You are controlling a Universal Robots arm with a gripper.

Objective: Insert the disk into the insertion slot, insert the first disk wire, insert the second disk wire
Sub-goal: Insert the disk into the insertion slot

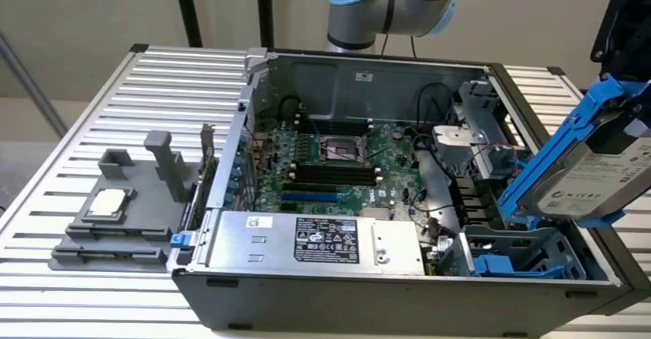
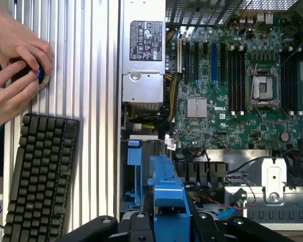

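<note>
The disk (image 1: 600, 179), a silver-grey drive with a white label clipped in a bright blue frame, hangs tilted at the exterior view's right, above the computer case. My gripper (image 1: 623, 65) is shut on its upper end. Just below the disk's lower edge sits the insertion slot (image 1: 524, 254), a grey-blue open-topped cage with blue clips in the case's near right corner. In the wrist view the blue frame (image 2: 166, 189) stands between my black fingers (image 2: 136, 227), with the cage's blue clip (image 2: 134, 171) beside it. Which cables are the disk wires I cannot tell.
The open case holds a green motherboard (image 1: 336, 164) and a silver power supply box (image 1: 315, 240). A grey multi-slot stand (image 1: 122, 217) sits on the slatted table at the exterior view's left. A keyboard (image 2: 38, 176) and a person's hands (image 2: 15, 70) lie beside the case.
</note>
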